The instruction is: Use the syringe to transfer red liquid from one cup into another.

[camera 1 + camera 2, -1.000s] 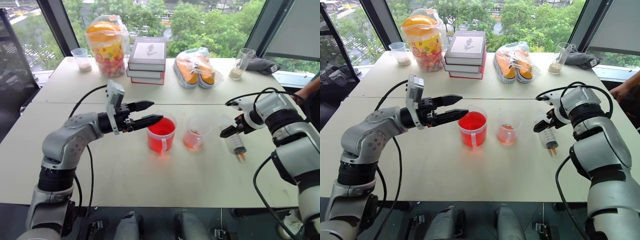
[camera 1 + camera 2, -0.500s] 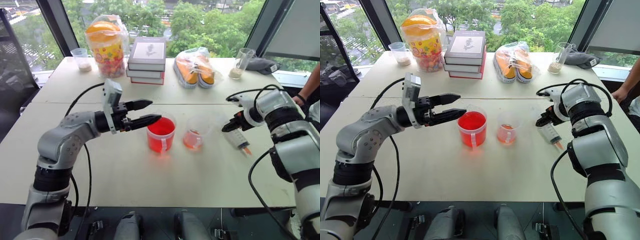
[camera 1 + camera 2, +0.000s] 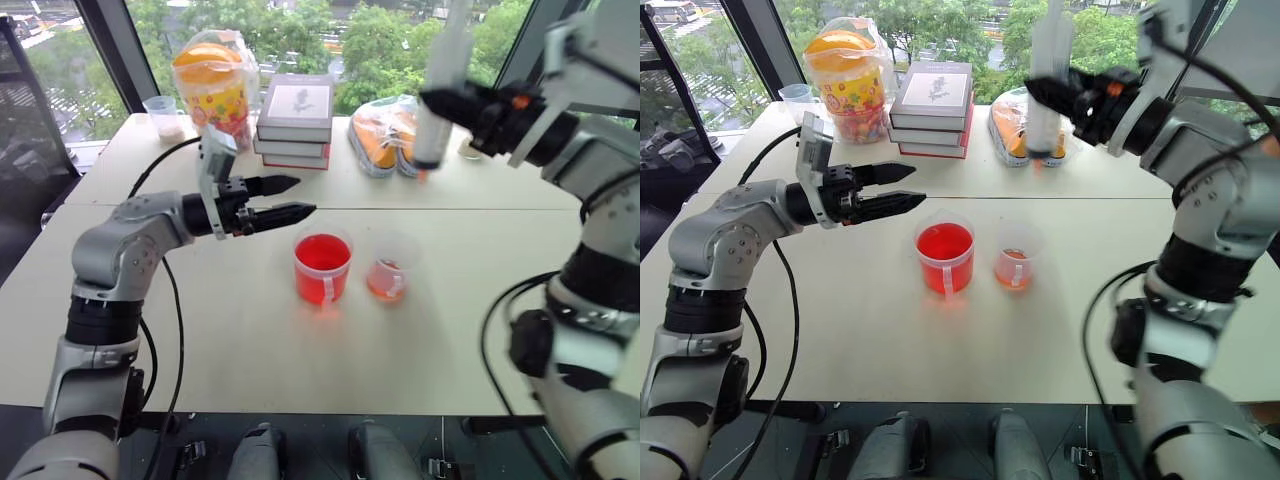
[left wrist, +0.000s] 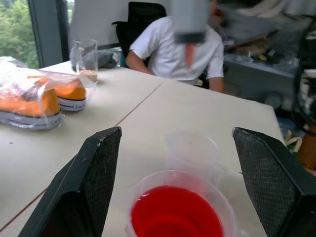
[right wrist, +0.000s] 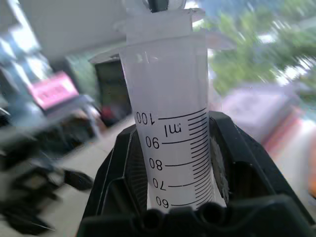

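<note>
Right wrist view: right pincer (image 5: 180, 148) clamped on syringe (image 5: 173, 123) barrel, held upright, raised high above surface (image 3: 250, 340). Left pincer (image 3: 290, 198) fingers apart, level, empty, hovering just beside and above larger red cup (image 3: 323, 267). Smaller pinkish cup (image 3: 389, 268) just beside red cup. Books (image 3: 294, 120), bagged shoes (image 3: 385, 135), snack tub (image 3: 212, 90) at far edge.
</note>
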### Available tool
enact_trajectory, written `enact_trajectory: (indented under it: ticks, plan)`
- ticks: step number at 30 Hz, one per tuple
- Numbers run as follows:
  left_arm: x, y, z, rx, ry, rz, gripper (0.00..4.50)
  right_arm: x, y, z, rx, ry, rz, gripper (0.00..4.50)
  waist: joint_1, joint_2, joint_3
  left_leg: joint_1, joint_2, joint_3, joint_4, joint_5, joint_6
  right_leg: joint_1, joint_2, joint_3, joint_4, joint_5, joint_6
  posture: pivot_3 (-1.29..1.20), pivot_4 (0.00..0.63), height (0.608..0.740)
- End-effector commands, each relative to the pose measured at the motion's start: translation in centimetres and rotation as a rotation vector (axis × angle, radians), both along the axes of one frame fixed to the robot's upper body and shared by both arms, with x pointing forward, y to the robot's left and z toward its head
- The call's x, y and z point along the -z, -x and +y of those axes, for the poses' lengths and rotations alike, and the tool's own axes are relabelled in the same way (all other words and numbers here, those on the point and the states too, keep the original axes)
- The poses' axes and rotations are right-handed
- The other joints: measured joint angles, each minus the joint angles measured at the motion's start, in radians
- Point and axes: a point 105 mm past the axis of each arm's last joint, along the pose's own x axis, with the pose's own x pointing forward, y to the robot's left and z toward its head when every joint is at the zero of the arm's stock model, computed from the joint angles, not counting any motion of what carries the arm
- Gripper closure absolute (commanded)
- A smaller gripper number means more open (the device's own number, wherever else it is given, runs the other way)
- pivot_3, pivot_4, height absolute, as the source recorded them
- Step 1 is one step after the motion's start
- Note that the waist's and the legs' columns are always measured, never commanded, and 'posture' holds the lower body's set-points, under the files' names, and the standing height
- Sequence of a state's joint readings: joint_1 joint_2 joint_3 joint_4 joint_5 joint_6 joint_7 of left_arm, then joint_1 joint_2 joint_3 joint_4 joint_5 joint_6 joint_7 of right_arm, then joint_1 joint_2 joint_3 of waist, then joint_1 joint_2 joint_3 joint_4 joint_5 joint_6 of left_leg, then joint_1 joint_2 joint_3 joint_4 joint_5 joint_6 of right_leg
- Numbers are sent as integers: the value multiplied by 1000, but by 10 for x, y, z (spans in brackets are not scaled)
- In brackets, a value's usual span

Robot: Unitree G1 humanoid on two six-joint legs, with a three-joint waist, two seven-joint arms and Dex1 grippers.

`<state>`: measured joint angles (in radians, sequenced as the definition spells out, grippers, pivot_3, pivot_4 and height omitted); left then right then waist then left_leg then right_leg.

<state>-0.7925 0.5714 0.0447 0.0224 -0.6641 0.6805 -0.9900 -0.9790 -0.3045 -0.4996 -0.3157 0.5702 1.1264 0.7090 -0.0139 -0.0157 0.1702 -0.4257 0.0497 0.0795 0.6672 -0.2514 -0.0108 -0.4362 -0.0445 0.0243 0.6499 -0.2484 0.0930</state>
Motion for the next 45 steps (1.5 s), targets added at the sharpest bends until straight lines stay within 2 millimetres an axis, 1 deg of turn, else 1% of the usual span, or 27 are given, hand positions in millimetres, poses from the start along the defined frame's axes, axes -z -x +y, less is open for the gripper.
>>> enact_trajectory:
  ticks: [1,3,5,7,10,13,15,17,20,24,31,33,38,42,45]
  plan:
    - [-15,1,1,13,1,-69,801,7,13,22,-38,-12,-64,3126,-1,0,0,0,0,0,0,0,0,0,0,0,0,0,0,0,150,740]
    - [-15,-2,5,-3,-7,-74,801,17,13,34,-59,-24,-64,3126,-1,0,0,-1,-1,1,0,0,0,0,-1,0,0,0,0,0,150,740]
    - [-17,-2,8,-7,-7,-78,801,28,9,42,-56,-15,-61,3126,-2,0,0,-1,-1,1,0,0,0,0,-1,1,0,0,0,0,150,740]
    - [-21,-1,8,-1,-4,-83,801,42,5,46,-49,1,-56,3126,-2,0,0,-1,-1,0,0,0,0,0,-1,0,0,0,0,0,150,740]
    - [-25,1,7,9,-9,-91,801,70,-1,52,-37,55,-45,3126,-1,0,0,-1,-1,0,0,0,0,0,-1,0,-1,0,0,0,150,740]
    - [-29,5,7,29,-14,-95,801,87,-5,56,-30,69,-30,3126,-3,0,0,-1,-1,1,0,0,0,0,-1,0,-1,0,0,0,150,740]
    - [-29,9,7,48,-29,-88,801,105,-8,58,-23,85,-8,3126,-4,0,0,0,-1,0,0,0,0,0,-1,0,-1,0,0,0,150,740]
    - [-30,13,5,75,-40,-83,801,117,-10,60,-14,104,0,3126,-5,0,0,0,-1,0,0,0,0,0,0,0,-1,0,0,0,150,740]
    - [-32,20,0,121,-40,-70,801,124,-11,61,-7,119,-5,3126,-4,0,0,0,0,0,0,0,0,0,0,0,-1,0,0,0,150,740]
    - [-30,25,-3,163,-59,-51,801,134,-13,64,-1,144,-2,3126,-4,0,0,0,0,0,0,0,0,0,0,1,-1,0,0,0,150,740]
    - [-38,29,-14,226,-31,-56,801,139,-11,65,-3,165,-1,3126,-3,0,0,0,0,0,0,0,0,0,0,1,-1,0,0,0,150,740]
    - [-37,29,-19,240,-34,-60,801,140,-10,66,-9,173,-2,3126,-3,0,0,0,0,0,0,0,0,0,0,1,-1,0,0,0,150,740]
    - [-32,29,-30,274,-36,-54,801,141,-8,68,-15,184,-5,3126,-3,0,0,0,0,0,0,0,0,0,0,1,-1,0,0,0,150,740]
    - [-20,24,-37,280,-42,-26,801,141,-7,68,-18,190,-5,3126,-3,0,0,0,0,0,0,0,0,0,0,1,0,0,0,0,150,740]
    - [-16,22,-41,292,-31,-6,801,141,-6,69,-20,193,-3,3126,-3,0,0,0,0,0,0,0,0,0,0,1,0,0,0,0,150,740]
